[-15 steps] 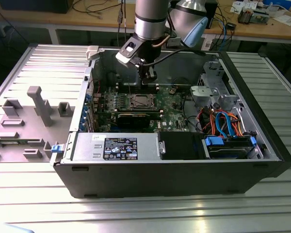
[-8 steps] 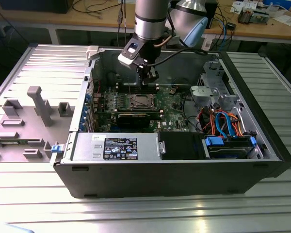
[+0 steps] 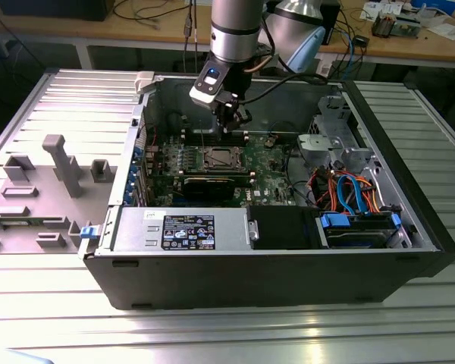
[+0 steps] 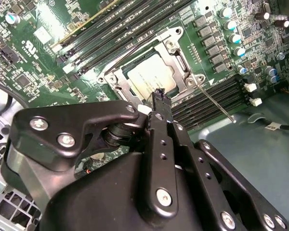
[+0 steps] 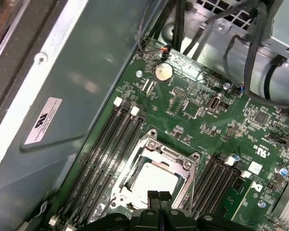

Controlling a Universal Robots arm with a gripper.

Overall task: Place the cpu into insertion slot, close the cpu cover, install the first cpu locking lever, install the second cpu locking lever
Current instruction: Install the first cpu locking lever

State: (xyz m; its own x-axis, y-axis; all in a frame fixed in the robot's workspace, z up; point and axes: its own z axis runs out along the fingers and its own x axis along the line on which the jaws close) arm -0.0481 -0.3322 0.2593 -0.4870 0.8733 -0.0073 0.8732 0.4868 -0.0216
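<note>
The gripper (image 3: 231, 125) is hovering inside the open computer case (image 3: 250, 277), its fingers pressing together and grasping nothing. The cpu (image 4: 151, 77) is sitting in the insertion slot (image 3: 220, 158), at the gripper's 6 o'clock in the exterior view. The cpu cover (image 5: 171, 155) is lying flat around it.

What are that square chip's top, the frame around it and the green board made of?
The cpu looks topped with dull grey metal that softly reflects light. The cpu cover seems to be stamped steel, silvery with bright glints. The circuit board looks like glossy green-coated laminate, probably fibreglass.
</note>
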